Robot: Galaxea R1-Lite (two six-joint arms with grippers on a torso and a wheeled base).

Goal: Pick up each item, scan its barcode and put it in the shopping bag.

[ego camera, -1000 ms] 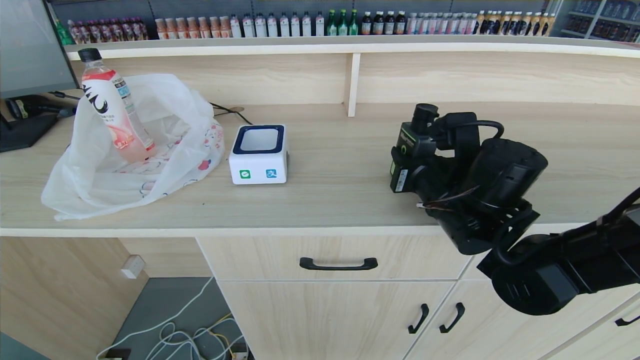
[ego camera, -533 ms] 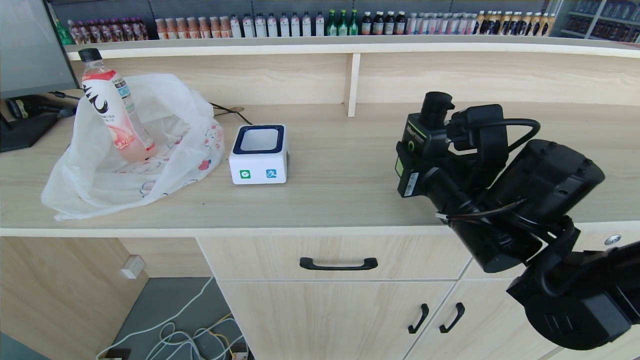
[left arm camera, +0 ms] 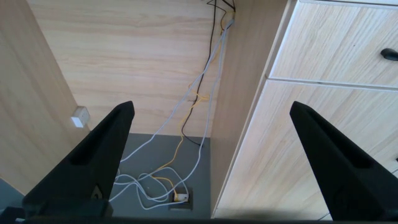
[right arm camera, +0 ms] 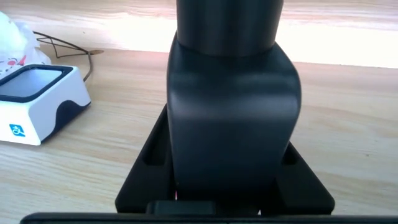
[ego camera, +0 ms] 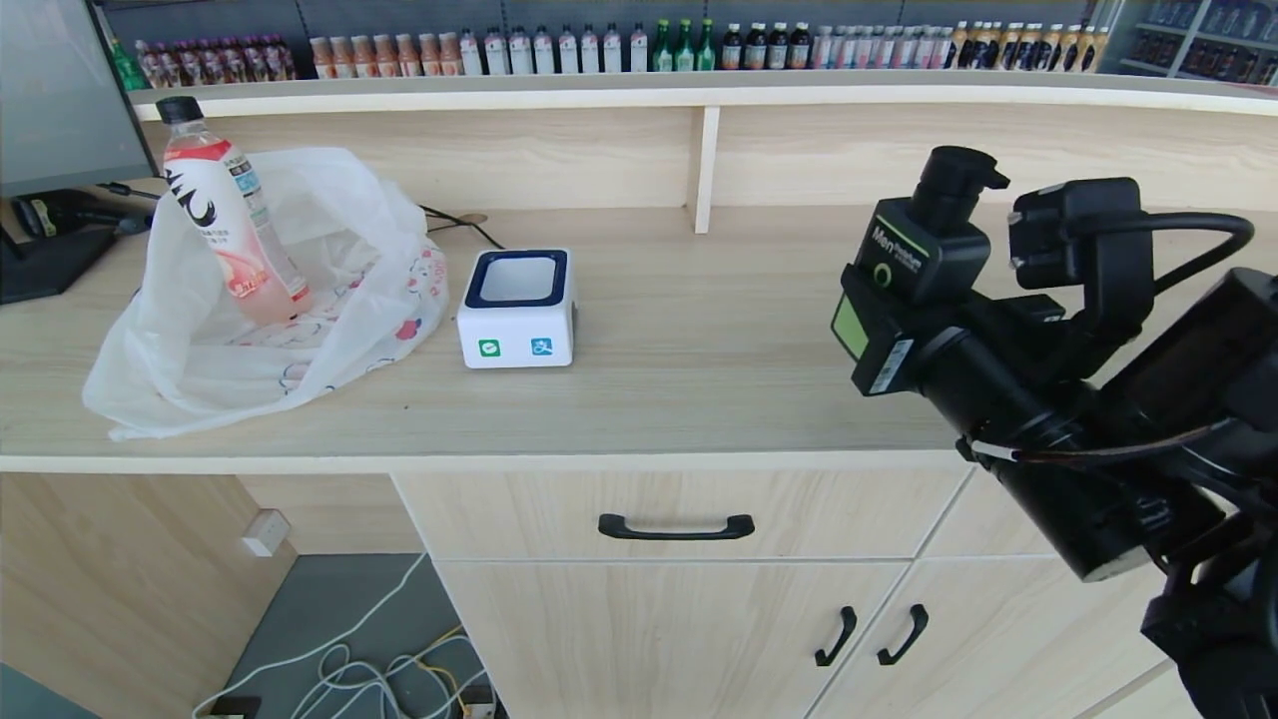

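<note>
A black pump bottle [ego camera: 914, 265] with a green label hangs above the right part of the wooden counter [ego camera: 699, 340], and my right gripper [ego camera: 998, 345] is shut on it. The same black bottle [right arm camera: 230, 93] rises close up between the fingers [right arm camera: 146, 177] in the right wrist view. A white scanner box [ego camera: 517, 308] with a blue rim stands left of centre; the scanner [right arm camera: 37, 102] lies well apart from the bottle. The white shopping bag [ego camera: 329, 300] lies at the left with a pink drink bottle [ego camera: 225, 215] leaning in it. My left gripper [left arm camera: 211, 168] hangs open below the counter.
A raised back ledge with a thin upright divider [ego camera: 705, 165] bounds the counter. A black device [ego camera: 50, 240] sits at the far left. Drawers with black handles [ego camera: 676, 527] lie under the counter, and loose cables [left arm camera: 168, 180] lie on the floor.
My right arm has carried the black bottle up and to the right, away from the scanner. Bag, pink bottle and scanner have not moved.
</note>
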